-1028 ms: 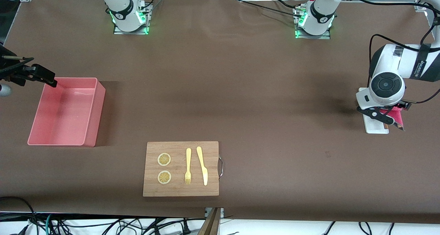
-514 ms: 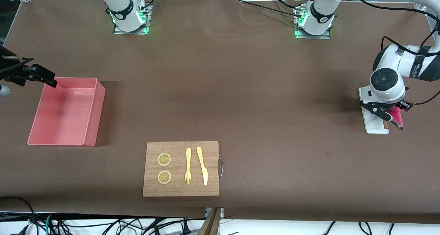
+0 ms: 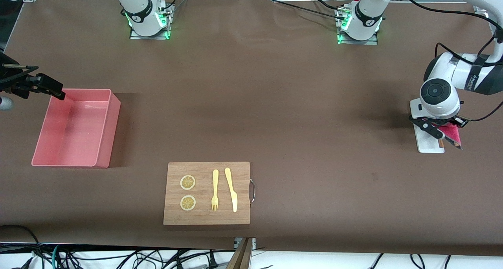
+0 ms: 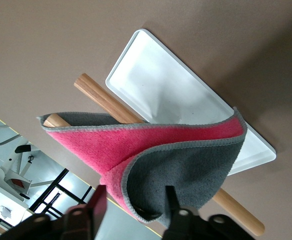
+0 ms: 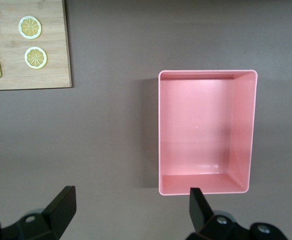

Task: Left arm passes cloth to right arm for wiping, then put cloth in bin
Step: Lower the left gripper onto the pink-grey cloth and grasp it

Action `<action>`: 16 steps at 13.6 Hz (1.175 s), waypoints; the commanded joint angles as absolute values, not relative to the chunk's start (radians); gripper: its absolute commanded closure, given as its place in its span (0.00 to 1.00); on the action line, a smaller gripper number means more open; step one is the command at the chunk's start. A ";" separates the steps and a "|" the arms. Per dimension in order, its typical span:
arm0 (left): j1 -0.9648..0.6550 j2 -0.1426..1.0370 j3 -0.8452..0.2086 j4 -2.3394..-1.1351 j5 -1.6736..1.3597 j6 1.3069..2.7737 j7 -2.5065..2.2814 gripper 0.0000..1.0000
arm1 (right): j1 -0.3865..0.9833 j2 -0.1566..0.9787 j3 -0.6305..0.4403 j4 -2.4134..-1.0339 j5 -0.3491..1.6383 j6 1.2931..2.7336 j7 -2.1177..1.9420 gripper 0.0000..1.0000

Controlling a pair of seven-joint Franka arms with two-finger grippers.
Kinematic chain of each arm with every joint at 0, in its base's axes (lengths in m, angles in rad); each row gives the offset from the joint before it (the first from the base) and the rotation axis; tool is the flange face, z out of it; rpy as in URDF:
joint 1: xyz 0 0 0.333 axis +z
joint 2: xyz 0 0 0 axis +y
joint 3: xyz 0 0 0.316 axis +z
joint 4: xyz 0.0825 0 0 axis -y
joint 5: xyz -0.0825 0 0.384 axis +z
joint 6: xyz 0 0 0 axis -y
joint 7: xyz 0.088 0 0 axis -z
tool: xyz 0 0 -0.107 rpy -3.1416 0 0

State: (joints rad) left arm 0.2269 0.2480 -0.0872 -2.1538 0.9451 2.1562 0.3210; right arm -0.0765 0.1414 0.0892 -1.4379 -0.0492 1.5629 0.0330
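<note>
The cloth (image 3: pixel 452 133), crimson-pink on one face and dark grey on the other, lies folded over a wooden stick (image 4: pixel 102 98) beside the small white tray (image 3: pixel 427 145) at the left arm's end of the table. In the left wrist view the cloth (image 4: pixel 186 165) has its folded edge between my left gripper's (image 4: pixel 134 197) open fingers. My left gripper (image 3: pixel 436 131) is low over the tray. My right gripper (image 3: pixel 58 93) waits open and empty above the edge of the pink bin (image 3: pixel 107 121), which also shows in the right wrist view (image 5: pixel 242 130), with the right gripper (image 5: pixel 130 197) beside it.
A wooden board (image 3: pixel 206 168) sits near the front camera with two lemon slices (image 3: pixel 188 182), a yellow fork (image 3: pixel 215 190) and a yellow knife (image 3: pixel 232 190) on it. The board also shows in the right wrist view (image 5: pixel 16 70).
My left arm's wrist has shifted slightly toward the robot bases and settled lower over the tray and cloth. The right arm and the cloth have not moved.
</note>
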 commanded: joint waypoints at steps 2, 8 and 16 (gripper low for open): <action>0.241 0.270 -0.089 -2.125 0.982 2.166 0.333 0.66 | -0.080 0.173 0.091 -1.411 -0.055 1.557 0.021 0.00; 0.242 0.275 -0.089 -2.111 0.991 2.166 0.333 0.66 | -0.077 0.184 0.091 -1.417 -0.052 1.555 0.023 0.00; 0.268 0.293 -0.091 -2.109 1.014 2.203 0.334 0.86 | -0.071 0.190 0.094 -1.422 -0.054 1.551 0.023 0.00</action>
State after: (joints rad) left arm 0.2603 0.2838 -0.0858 -2.1278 0.9833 2.1991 0.3216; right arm -0.0754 0.1811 0.0908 -1.4378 -0.0492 1.5623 0.0330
